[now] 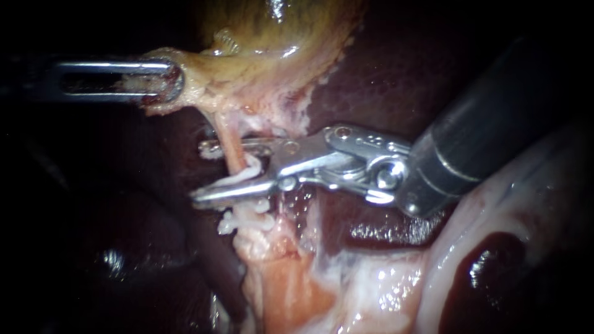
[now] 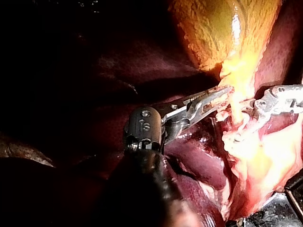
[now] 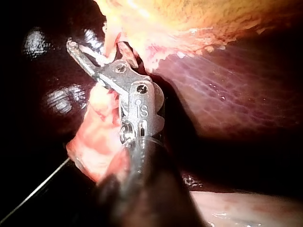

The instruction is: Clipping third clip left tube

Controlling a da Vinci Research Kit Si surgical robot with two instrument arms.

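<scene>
The left instrument's end effector is closed tight on the edge of the yellow gallbladder. The right instrument's end effector is wide open, with one jaw on each side of the thin left tube. A white clip sits in the gap. Other white clips sit on the tube just below. The left wrist view shows little teeth on the left jaws. The endoscope view shows only their flat top.

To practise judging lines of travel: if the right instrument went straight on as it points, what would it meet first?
Most likely the tube, which already crosses inside the right instrument's open end effector; advancing would seat it deeper. Past the tips lies liver, though depth is unclear.
</scene>
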